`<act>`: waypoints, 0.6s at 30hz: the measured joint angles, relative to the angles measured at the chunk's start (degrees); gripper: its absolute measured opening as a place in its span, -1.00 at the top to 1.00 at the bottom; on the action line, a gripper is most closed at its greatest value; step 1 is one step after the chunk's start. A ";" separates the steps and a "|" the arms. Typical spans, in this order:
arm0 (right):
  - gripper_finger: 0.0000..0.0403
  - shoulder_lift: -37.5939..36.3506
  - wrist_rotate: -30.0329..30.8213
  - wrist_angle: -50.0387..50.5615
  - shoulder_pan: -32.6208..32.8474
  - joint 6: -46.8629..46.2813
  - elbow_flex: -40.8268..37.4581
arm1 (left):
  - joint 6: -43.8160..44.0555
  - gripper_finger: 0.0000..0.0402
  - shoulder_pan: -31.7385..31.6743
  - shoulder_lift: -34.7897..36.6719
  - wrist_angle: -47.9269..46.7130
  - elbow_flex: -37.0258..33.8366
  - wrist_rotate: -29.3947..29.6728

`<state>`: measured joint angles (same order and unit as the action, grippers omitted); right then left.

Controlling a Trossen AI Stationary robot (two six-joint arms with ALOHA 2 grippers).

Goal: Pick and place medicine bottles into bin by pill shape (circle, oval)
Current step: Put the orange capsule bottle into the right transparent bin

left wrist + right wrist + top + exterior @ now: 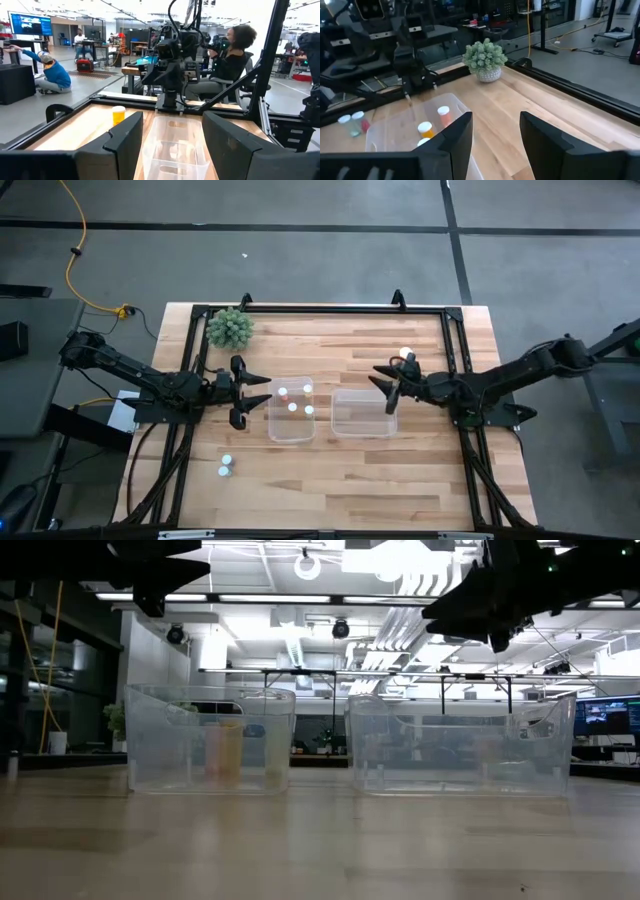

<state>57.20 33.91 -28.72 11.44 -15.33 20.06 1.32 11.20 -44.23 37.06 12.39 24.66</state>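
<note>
Left bin [291, 424] w/ approx 4 bottles [293, 407], right bin [364, 415] bare

Four white-capped medicine bottles [293, 403] stand upright inside the left clear bin [273, 430]. Two more bottles [226, 466] stand on the bench at its 8 o'clock. One capped bottle [405, 354] stands at the right bin's [345, 428] 1 o'clock.

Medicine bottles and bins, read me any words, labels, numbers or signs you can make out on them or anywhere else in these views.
No text can be read in any view.
Medicine bottles in the left bin: any labels are too small to read.
Right bin: no label shows.
Bottle on the table in the left wrist view: too blurred to read.
Screen in the room behind: lit, but its content is too small to read.
</note>
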 joint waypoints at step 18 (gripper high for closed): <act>0.23 0.25 0.49 0.17 0.07 2.28 0.23 | 0.13 0.03 0.00 -0.02 0.04 -0.01 -0.02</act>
<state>57.45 34.40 -28.56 11.51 -13.05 20.29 1.45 11.20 -44.25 37.10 12.38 24.64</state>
